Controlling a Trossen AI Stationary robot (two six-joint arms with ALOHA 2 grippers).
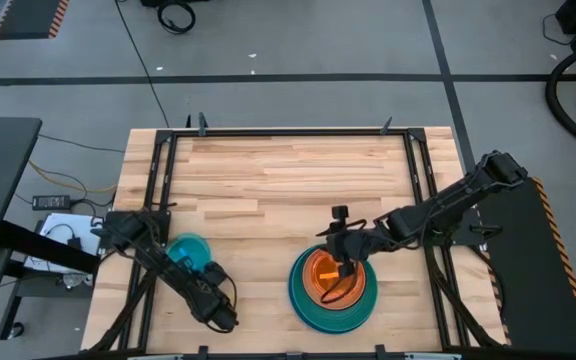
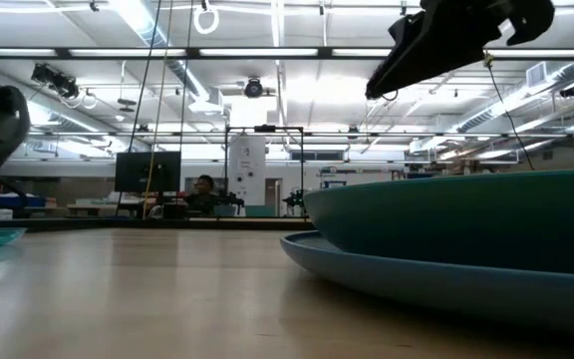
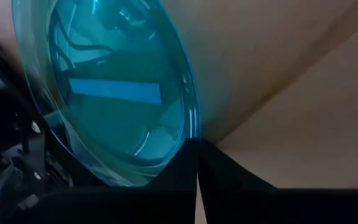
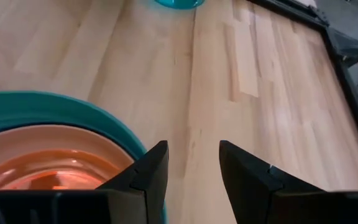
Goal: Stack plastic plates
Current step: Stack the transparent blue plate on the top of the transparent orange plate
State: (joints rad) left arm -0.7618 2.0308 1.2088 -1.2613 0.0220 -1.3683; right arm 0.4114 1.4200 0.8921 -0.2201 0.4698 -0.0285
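Two arms over a pale wooden table (image 1: 268, 170), right gripper (image 4: 191, 171) parted above stacked plates (image 1: 332, 285), left gripper (image 3: 197, 177) seemingly closed beside cyan plate (image 1: 186, 250)

Wood table, glossy plastic plates, matt black fingers

The table (image 1: 268, 175) is pale butcher-block wood with a smooth satin finish and a dark metal frame (image 1: 288, 130) along its edges. The cyan plate (image 3: 117, 93) is clear, glossy plastic catching reflections; the orange plate (image 1: 333, 272) is translucent and shiny. The teal plate (image 4: 73, 109) looks opaque, smoother, duller. The right gripper (image 4: 188, 168) fingers are matt black.
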